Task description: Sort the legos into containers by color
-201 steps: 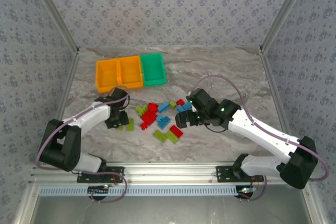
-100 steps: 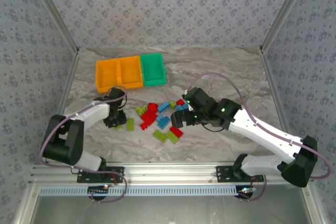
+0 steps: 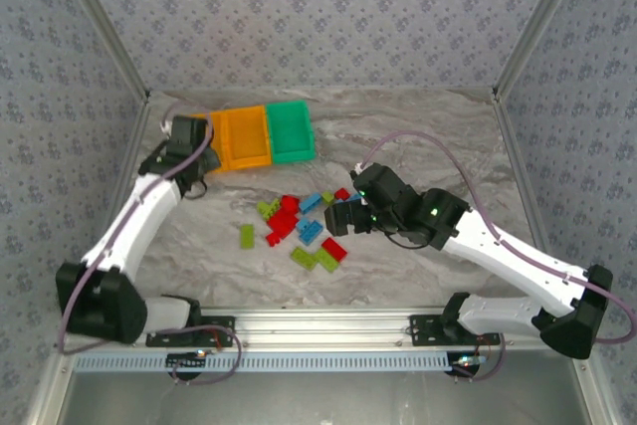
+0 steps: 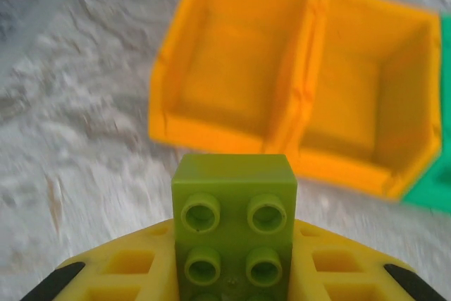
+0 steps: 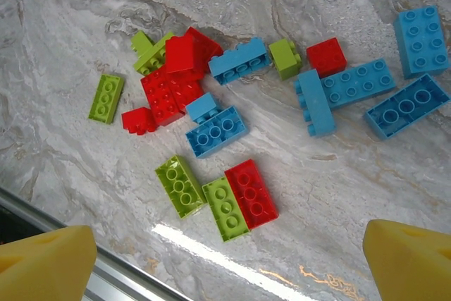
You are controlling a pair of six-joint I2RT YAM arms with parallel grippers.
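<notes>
Tabletop [image 3: 428, 136]: grey-veined marble pattern, carrying all items below. Right arm [image 3: 508, 251]: white, stretched from the near right corner toward the centre. Left arm [image 3: 139, 211]: white, reaching up the left side toward the far left. Containers [image 3: 269, 134]: three open bins joined in a row at the far left of the tabletop, two orange and one green [image 3: 290, 129] at the right end; from above, the left orange bin is largely covered by the left arm's wrist. Legos [image 3: 299, 224]: loose scatter of red, light blue and lime green bricks on the middle of the tabletop, well apart from the containers and just left of the right gripper. Right gripper [image 3: 338, 218]: poised over the right edge of the scatter, its yellow fingers [image 5: 46, 262] spread wide with nothing between them. Left gripper [image 3: 189, 149]: at the left end of the containers, its yellow fingers [image 4: 127, 266] set narrow and clamped on one lime green brick [image 4: 234, 223], studs facing the wrist camera, with the orange bins [image 4: 232, 68] just beyond it. Red bricks [image 5: 169, 93]: clustered at the left of the scatter. Light blue bricks [image 5: 352, 86]: mostly toward its right. Lone lime brick [image 5: 106, 98]: lying flat, apart at the far left edge of the scatter.
</notes>
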